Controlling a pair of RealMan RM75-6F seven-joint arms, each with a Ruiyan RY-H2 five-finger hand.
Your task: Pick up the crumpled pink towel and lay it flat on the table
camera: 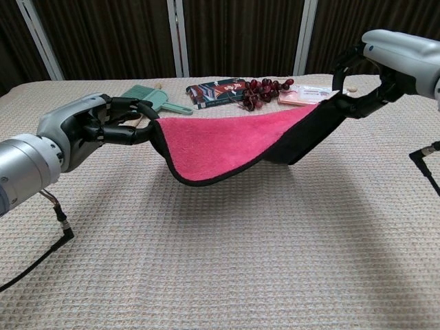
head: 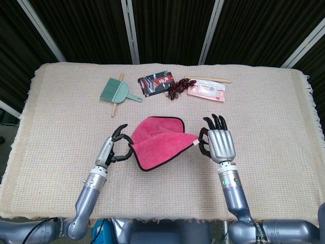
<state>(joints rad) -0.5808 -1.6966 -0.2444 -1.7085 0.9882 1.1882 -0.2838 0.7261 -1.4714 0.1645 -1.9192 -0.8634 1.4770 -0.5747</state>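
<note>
Left hand (camera: 82,130) pinching one corner of the pink towel (camera: 227,141), right hand (camera: 375,82) pinching the opposite corner. Towel stretched between, sagging just above the counter (camera: 275,261). Farther back: green brush (head: 116,90), dark packet (head: 157,83), red beads (head: 175,89), pink packet (head: 205,91).

towel (head: 158,141): pink cloth with a dark edge and dark underside
state: opened out, not yet flat
pose: slung by two corners, middle sagging
place: hanging over the table's middle
</note>
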